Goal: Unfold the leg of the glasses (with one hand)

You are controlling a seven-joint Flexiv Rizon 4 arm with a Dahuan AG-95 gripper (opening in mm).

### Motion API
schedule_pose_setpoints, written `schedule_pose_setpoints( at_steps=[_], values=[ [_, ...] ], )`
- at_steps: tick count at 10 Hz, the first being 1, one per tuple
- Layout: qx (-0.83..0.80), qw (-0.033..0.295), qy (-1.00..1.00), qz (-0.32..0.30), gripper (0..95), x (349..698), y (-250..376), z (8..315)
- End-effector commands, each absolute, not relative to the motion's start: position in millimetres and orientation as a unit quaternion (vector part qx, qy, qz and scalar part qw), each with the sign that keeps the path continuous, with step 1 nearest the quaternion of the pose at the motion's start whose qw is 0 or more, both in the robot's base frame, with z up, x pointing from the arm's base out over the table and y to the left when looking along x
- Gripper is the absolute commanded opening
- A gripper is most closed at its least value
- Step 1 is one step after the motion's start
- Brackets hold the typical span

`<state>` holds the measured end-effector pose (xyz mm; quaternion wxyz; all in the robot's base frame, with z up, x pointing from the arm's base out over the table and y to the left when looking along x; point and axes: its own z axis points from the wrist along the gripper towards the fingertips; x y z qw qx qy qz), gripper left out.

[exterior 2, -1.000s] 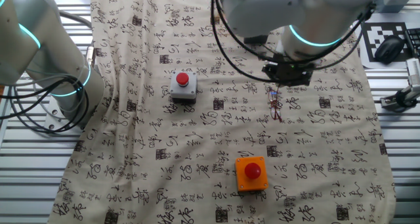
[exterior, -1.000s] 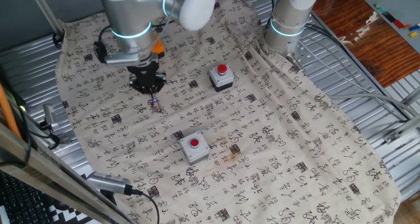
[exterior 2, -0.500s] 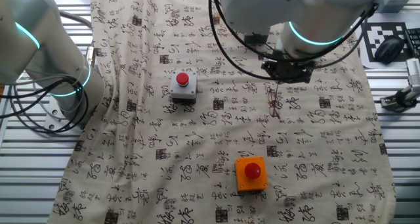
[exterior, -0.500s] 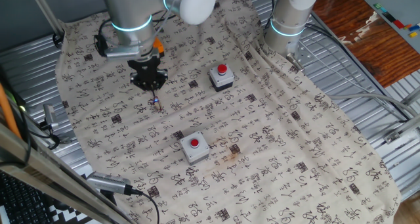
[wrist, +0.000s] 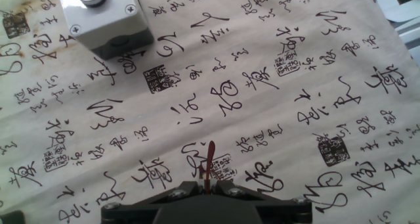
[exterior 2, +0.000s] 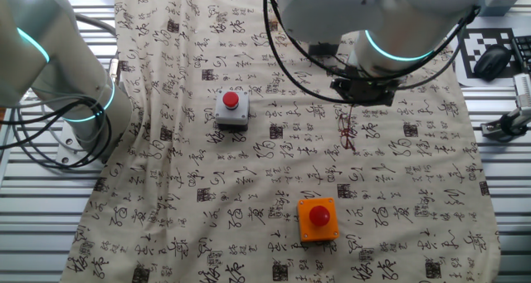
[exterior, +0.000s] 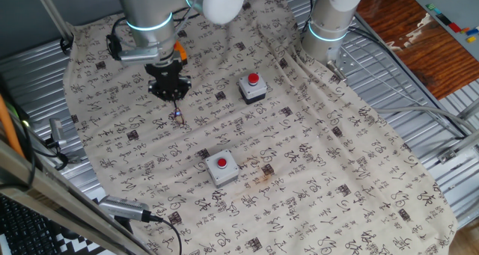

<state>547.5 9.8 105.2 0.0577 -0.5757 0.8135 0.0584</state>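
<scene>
Patience counts: my gripper [wrist: 209, 182] pinches one slim temple of the thin reddish-brown wire glasses [exterior 2: 348, 130]; I should swing gently outward

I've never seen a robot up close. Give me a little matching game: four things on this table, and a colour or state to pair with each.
Things:
1. glasses
2. claw
3. button box beside the second arm
4. other button box

Descriptions:
A. orange
B. grey
C. black, pinching a thin wire leg
D. reddish-brown wire, clear lenses

Pairs: 1-D, 2-C, 3-B, 4-A
</scene>
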Motion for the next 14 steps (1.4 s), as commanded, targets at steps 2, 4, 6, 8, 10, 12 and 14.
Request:
schedule_pose_setpoints(
  at_steps=[2, 4, 6, 8, 10, 12, 14],
  values=[
    [-0.579, 0.064, 0.810, 0.072, 0.0, 551.6, 12.4, 112.0],
    [-0.580, 0.061, 0.809, 0.067, 0.0, 551.4, 12.6, 112.5],
    [-0.583, 0.063, 0.807, 0.069, 0.0, 551.8, 13.2, 112.1],
    [-0.587, 0.066, 0.804, 0.071, 0.0, 552.5, 14.0, 113.6],
    [-0.586, 0.066, 0.805, 0.072, 0.0, 550.4, 13.6, 121.0],
    [-0.586, 0.064, 0.805, 0.071, 0.0, 549.9, 10.9, 128.5],
    [-0.588, 0.064, 0.803, 0.072, 0.0, 549.1, 6.8, 134.0]
  ],
)
